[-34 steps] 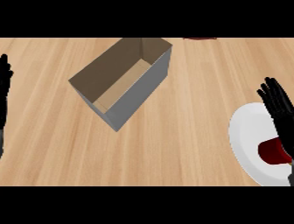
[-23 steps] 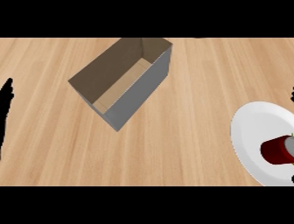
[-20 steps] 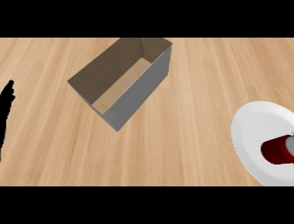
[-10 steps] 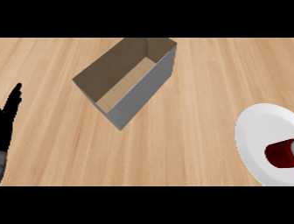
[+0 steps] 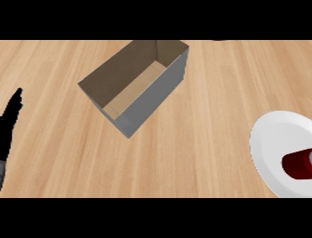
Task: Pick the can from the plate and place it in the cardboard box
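At left the robot hand point(image 5: 1, 132), fingers straight, has slid inward; can point(image 5: 305, 163) unmoved on plate point(image 5: 272, 148)

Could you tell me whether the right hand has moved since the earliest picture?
Yes: it hung over the plate and hid the can; now it has withdrawn toward the view's right edge.

You see a wooden tabletop point(image 5: 193, 153) from above. An open cardboard box point(image 5: 137, 86) sits near the middle, tilted at a slant. Well off to the right lies a white plate point(image 5: 275, 153), partly cut off by the edge. A red can point(image 5: 304, 164) lies on its side on the plate. Your left robot hand point(image 5: 0, 135) rests at the left edge, fingers straight and pointing up.
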`<control>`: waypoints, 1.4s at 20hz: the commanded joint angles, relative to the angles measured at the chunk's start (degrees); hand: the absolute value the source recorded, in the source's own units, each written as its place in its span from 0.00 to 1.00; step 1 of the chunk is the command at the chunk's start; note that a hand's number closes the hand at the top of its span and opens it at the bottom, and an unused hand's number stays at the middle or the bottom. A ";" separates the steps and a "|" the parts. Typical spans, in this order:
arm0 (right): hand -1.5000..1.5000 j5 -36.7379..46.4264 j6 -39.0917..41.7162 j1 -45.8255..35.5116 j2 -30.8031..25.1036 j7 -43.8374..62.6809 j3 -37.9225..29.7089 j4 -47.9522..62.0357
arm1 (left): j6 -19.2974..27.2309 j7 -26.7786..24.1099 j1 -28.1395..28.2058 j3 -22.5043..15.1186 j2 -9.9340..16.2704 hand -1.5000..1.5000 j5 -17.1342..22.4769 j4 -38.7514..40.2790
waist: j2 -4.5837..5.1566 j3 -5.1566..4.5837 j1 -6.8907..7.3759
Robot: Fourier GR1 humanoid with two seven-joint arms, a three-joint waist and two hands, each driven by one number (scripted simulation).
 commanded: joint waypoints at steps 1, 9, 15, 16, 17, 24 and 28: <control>0.00 6.59 4.32 -4.42 -1.00 0.84 5.68 -0.52 | 0.01 1.65 0.26 0.40 -0.32 0.50 -0.33 -1.30 | -0.10 -0.05 -0.08; 0.00 13.98 4.63 -9.78 3.57 3.89 9.62 3.53 | -3.81 -1.93 0.70 4.38 0.11 0.50 0.26 2.07 | -0.14 -0.06 -0.91; 0.00 17.29 6.48 -13.88 7.04 3.69 9.08 6.06 | -3.21 2.14 4.09 4.19 -1.27 0.50 -2.68 -5.63 | -0.25 -0.04 -0.80; 0.00 16.58 5.32 -8.99 6.14 3.42 7.96 2.45 | -4.11 -1.04 2.20 5.89 -1.23 0.50 -2.82 -0.01 | -0.29 -0.08 -1.50; 0.00 17.89 6.17 -12.98 6.94 3.14 7.48 5.91 | -0.99 -0.77 1.81 3.22 -5.25 0.50 -5.43 -0.50 | -0.22 -0.07 -1.27; 0.00 17.44 7.74 -10.89 7.41 0.35 6.31 4.30 | -3.62 -0.17 1.24 6.35 -4.25 0.50 -5.19 -0.59 | -0.26 -0.07 -1.36; 0.00 15.55 10.43 -9.23 7.26 0.97 7.12 -0.90 | -4.78 1.59 0.91 7.30 -3.74 0.50 -4.66 -2.00 | -0.29 -0.07 -1.39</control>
